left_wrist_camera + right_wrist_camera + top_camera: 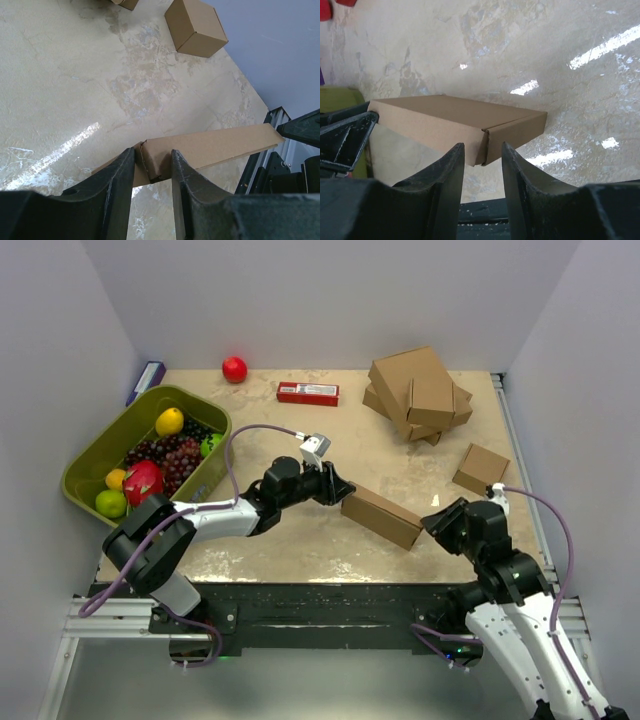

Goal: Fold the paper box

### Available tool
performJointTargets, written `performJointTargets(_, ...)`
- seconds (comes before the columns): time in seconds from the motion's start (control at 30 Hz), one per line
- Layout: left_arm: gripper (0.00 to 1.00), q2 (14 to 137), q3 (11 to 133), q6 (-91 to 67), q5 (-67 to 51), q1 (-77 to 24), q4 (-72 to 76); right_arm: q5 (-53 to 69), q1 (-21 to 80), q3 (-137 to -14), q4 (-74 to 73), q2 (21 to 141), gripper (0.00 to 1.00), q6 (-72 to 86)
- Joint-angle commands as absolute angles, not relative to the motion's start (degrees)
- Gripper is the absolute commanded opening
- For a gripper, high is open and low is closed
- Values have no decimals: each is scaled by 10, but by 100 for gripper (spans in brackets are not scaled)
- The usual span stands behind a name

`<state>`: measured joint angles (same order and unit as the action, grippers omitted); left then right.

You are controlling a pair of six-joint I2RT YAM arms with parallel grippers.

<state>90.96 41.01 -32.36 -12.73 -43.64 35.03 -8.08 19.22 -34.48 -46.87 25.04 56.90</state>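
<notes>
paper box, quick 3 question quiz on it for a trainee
1. True or false: the paper box is a flat, unfolded sheet.
2. What is at each end of it? A) a gripper B) a human hand C) nothing
3. Fill in: the green bin holds ___.
Key: 1 false, it is folded into a thin box. 2 A, the left gripper and the right gripper. 3 fruit.

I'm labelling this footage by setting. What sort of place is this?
Probably a robotics lab test cell: plain walls box in a marbled tabletop, the left arm and right arm are bolted to a metal frame, and props like a fruit bin and stacked cardboard boxes lie about.
</notes>
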Motion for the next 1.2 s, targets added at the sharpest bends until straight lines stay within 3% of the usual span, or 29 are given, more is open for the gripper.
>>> performJointTargets(0.0,38,932,398,-290,-92,-439,236,-63,193,-345,-472,243,37,562)
performJointTargets(0.53,37,931,402,-287,-89,-440,230,-67,192,-320,-479,237,34,562)
performJointTargets(1.17,36,919,391,-281,-82,-441,228,-36,192,-281,-537,280,17,537)
